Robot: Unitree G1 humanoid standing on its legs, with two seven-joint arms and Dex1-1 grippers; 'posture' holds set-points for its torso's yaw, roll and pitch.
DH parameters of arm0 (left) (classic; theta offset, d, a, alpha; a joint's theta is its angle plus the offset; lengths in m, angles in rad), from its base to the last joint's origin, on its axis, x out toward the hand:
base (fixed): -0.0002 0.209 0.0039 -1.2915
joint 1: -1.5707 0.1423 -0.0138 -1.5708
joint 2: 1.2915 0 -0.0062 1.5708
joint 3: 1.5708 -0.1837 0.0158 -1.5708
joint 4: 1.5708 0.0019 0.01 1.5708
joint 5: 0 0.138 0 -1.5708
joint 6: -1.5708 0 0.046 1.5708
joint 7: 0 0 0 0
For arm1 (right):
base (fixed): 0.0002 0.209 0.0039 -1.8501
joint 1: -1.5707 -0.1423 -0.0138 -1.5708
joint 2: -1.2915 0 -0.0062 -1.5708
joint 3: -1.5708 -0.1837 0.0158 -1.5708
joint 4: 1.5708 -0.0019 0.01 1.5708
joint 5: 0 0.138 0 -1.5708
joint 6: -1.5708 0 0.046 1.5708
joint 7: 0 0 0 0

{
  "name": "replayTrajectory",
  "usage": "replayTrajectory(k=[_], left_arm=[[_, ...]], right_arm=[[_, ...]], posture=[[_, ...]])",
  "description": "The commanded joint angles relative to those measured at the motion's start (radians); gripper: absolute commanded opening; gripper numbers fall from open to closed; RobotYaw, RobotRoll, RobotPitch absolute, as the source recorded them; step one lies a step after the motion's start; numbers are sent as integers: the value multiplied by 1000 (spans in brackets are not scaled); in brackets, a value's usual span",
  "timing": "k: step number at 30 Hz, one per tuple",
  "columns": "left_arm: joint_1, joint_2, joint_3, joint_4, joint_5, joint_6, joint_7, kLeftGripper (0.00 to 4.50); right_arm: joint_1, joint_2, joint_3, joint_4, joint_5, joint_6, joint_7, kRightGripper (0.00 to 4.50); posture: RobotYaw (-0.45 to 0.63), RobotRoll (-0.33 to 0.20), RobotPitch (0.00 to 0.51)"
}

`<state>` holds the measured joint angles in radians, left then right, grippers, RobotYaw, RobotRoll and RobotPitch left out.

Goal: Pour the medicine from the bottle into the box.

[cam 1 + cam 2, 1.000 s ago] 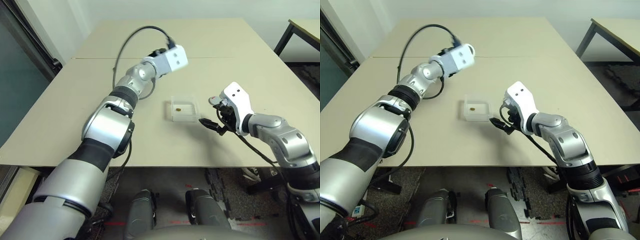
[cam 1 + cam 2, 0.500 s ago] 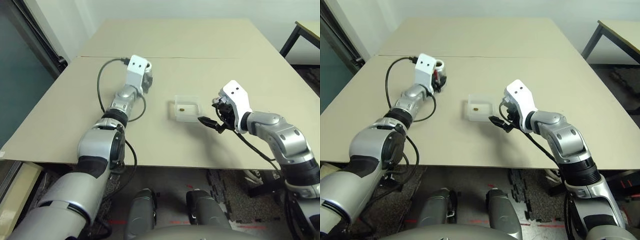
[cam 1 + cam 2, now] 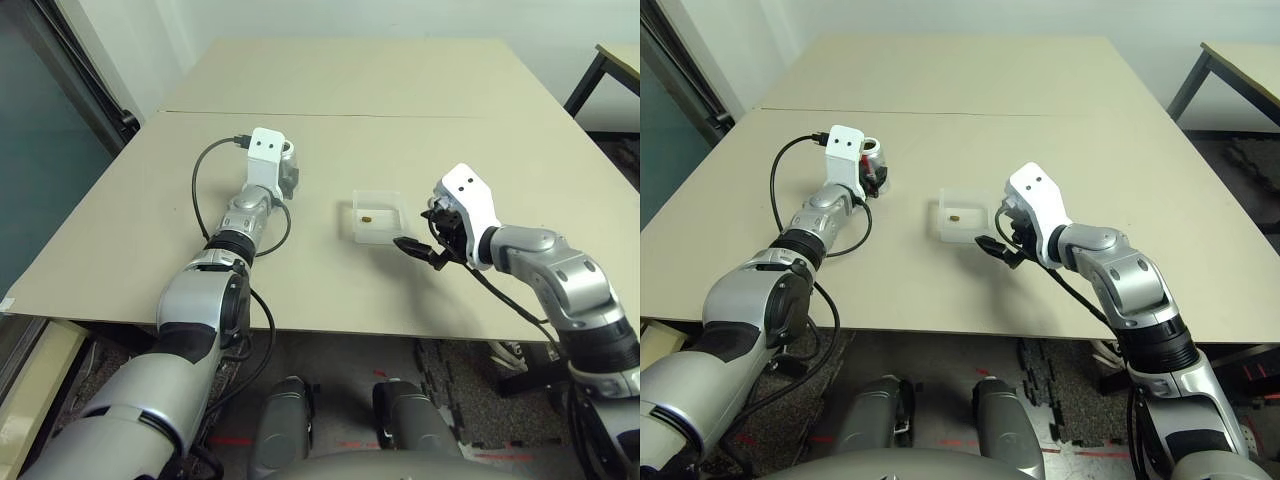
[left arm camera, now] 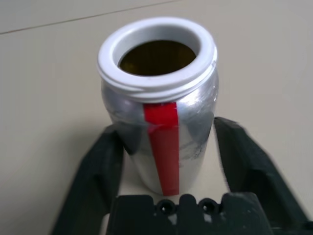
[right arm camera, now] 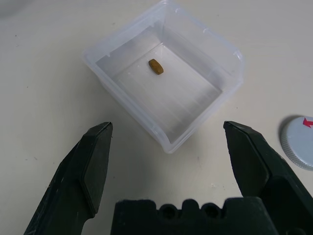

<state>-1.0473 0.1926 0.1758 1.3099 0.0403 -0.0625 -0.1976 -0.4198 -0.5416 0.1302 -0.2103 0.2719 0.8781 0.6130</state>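
The bottle [image 4: 159, 112], silvery white with a red stripe, stands upright on the table with its mouth uncapped. My left gripper [image 4: 168, 128] is just starting to open, one finger on each side of it. The bottle [image 3: 872, 160] is to the left of the box [image 3: 390, 228]. This clear, shallow tray holds the medicine [image 5: 156, 66], a tiny brown piece lying on its floor. My right gripper [image 5: 167, 128] hovers open just right of the box's near corner, nothing between its fingers.
The bottle's round cap [image 5: 298, 147] with a red mark lies on the table right of the box, beside my right gripper. A black cable [image 3: 205, 185] loops off my left wrist. A second table [image 3: 1240, 70] stands at the far right.
My left arm has swung down from over the table's middle and set the bottle upright on the left. Its fingers are just starting to open. The right arm has held still.
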Motion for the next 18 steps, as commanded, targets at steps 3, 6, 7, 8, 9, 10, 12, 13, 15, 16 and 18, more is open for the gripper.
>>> replayTrajectory(k=[3,6,7,8,9,10,12,13,15,16,18], left_arm=[[5,0,-19,-8,9,-11,-1,4473],[5,3,-20,-12,6,-21,-3,4473],[5,3,-19,-13,3,-23,-4,4473],[6,3,-20,-15,3,-25,-9,4473],[7,3,-21,-16,2,-26,-12,4473],[8,4,-21,-18,2,-30,-10,4473],[10,7,-20,-23,0,-36,-11,4473],[12,8,-19,-26,-1,-39,-12,4473],[19,11,-18,-32,-4,-41,-14,4473],[21,12,-17,-35,-5,-41,-13,4473],[29,15,-15,-44,-9,-41,-18,4473]], right_arm=[[2,4,6,-2,-1,-3,1,4500],[1,8,6,1,-2,-5,-1,4500],[1,9,6,1,-2,-6,-2,4500],[2,10,6,1,-3,-6,-2,4500],[3,11,5,0,-3,-6,-3,4500],[3,11,5,1,-3,-7,-2,4500],[2,12,5,2,-2,-8,-2,4500],[3,12,4,3,-2,-8,-2,4500],[5,12,4,3,-2,-9,-2,4500],[5,12,4,2,-1,-10,-2,4500],[5,14,3,3,-1,-10,-2,4500]], posture=[[-34,0,87],[-32,0,86],[-32,0,86],[-32,0,86],[-32,0,86],[-27,0,85],[-27,0,85],[-22,0,86],[-14,0,85],[-14,0,85],[-9,0,87]])
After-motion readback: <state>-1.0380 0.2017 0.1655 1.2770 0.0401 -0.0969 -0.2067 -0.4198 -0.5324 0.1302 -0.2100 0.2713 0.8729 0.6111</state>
